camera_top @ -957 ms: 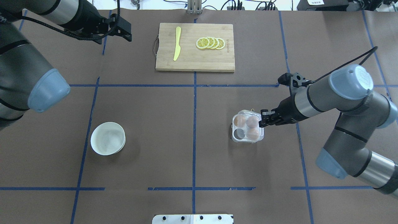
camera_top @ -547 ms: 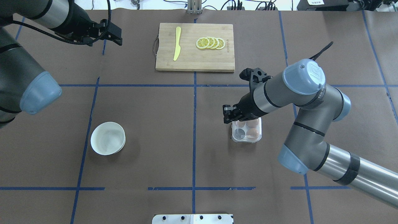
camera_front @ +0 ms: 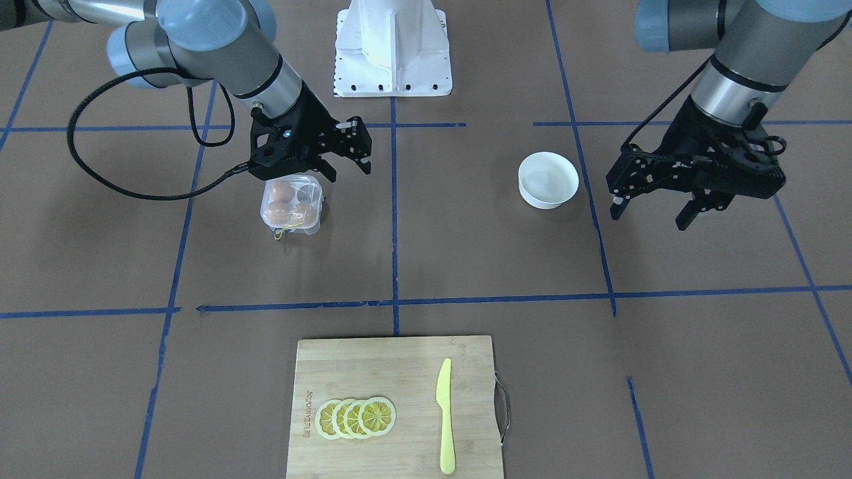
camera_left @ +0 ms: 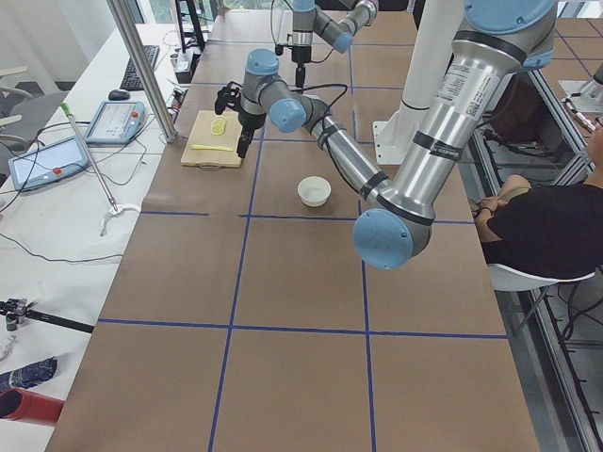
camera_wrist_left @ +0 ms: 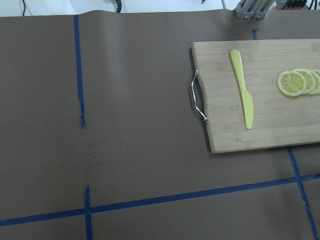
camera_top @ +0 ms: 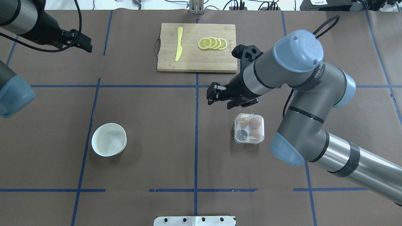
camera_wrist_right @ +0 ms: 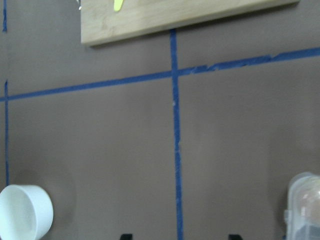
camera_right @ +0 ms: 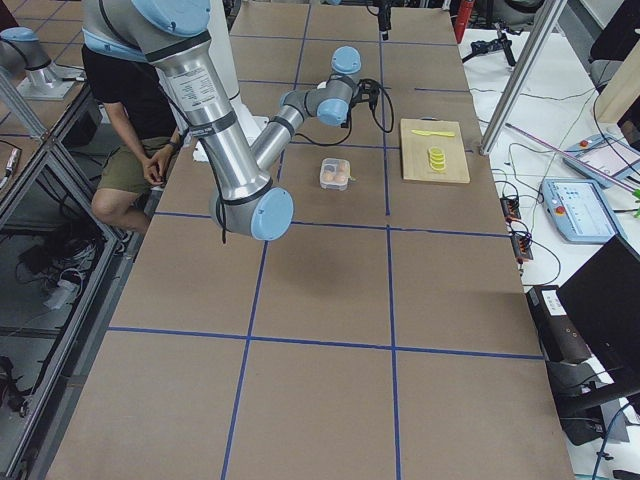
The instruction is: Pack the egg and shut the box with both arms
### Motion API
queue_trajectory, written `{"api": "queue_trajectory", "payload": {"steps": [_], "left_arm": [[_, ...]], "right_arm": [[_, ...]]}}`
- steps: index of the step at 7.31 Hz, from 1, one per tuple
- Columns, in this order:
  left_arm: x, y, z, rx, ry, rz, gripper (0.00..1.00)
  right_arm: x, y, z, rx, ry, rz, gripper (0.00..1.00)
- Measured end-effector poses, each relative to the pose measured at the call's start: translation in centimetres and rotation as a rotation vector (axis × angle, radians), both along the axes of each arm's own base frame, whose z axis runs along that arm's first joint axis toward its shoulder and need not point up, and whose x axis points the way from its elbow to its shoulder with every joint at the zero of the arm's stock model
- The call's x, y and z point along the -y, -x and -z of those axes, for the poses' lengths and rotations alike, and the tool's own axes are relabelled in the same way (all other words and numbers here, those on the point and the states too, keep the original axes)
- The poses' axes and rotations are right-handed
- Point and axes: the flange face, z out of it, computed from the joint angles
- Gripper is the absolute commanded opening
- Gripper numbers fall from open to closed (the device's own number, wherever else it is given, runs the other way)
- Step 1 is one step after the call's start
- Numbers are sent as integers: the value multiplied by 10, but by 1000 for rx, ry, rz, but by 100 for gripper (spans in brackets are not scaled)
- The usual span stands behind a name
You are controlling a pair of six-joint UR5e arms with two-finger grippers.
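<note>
The clear box (camera_top: 249, 139) stands on the brown table right of centre, its lid down over the cells. Three orange-brown eggs lie inside; one egg (camera_top: 256, 122) shows clearly. The box also shows in the front view (camera_front: 291, 225) with its yellow string (camera_front: 285, 231), and at the right wrist view's lower right edge (camera_wrist_right: 306, 200). My right gripper (camera_top: 219, 101) is open and empty, in the air just beyond and left of the box (camera_front: 345, 159). My left gripper (camera_front: 651, 213) is open and empty, far off at the table's left (camera_top: 86, 43).
A white bowl (camera_top: 109, 143) stands at the left front. A wooden cutting board (camera_top: 220, 64) with a yellow knife (camera_top: 179, 44) and lemon slices (camera_top: 213, 43) lies at the far middle. Blue tape lines cross the table.
My right gripper has swung from beside the box's right edge, over it, to a spot beyond and left of it. My left gripper has drawn back to the left.
</note>
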Motion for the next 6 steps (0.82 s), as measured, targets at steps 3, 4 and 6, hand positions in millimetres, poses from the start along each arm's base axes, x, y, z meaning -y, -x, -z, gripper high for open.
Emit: {"api": "queue_trajectory", "payload": {"steps": [3, 4, 6], "left_arm": [[6, 78, -80, 138, -83, -89, 100], [9, 113, -110, 170, -102, -128, 100], [22, 185, -174, 230, -125, -193, 100]], "right_arm": [[55, -99, -47, -232, -46, -32, 100], [69, -141, -83, -319, -117, 16, 100], [85, -251, -177, -420, -217, 142, 100]]}}
